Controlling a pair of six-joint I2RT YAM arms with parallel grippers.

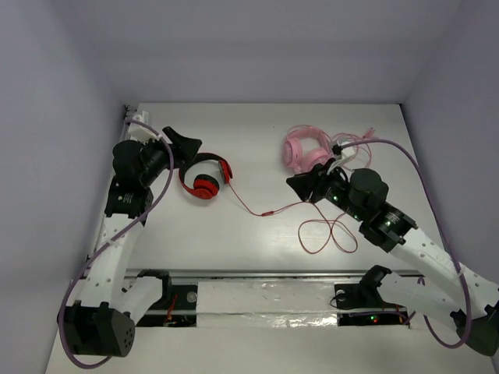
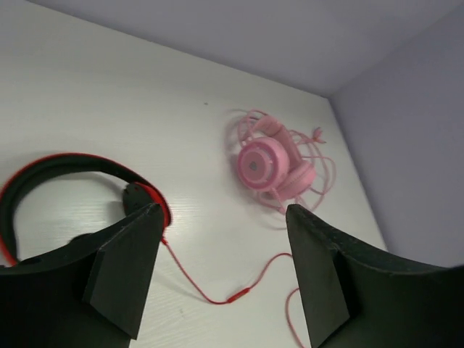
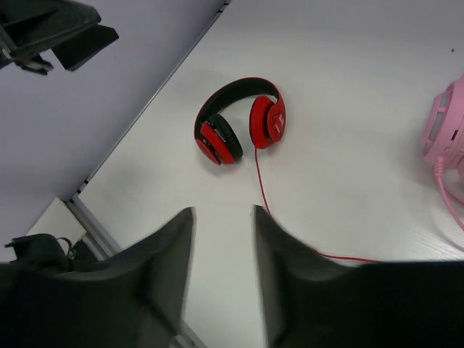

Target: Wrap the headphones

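The left pincer (image 2: 225, 212) hangs wide and empty high over the headphones (image 1: 207, 179) lying on the table (image 1: 257, 148), while the right pincer (image 3: 222, 210), half open and empty, hovers over their loose cable (image 1: 257, 212), seemingly ready to gather it for winding.

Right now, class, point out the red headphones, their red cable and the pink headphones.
red headphones (image 3: 270, 122), right wrist view, outer face of one red cup.
red cable (image 2: 240, 294), left wrist view, its inline remote.
pink headphones (image 1: 297, 153), top view, the round ear cup.
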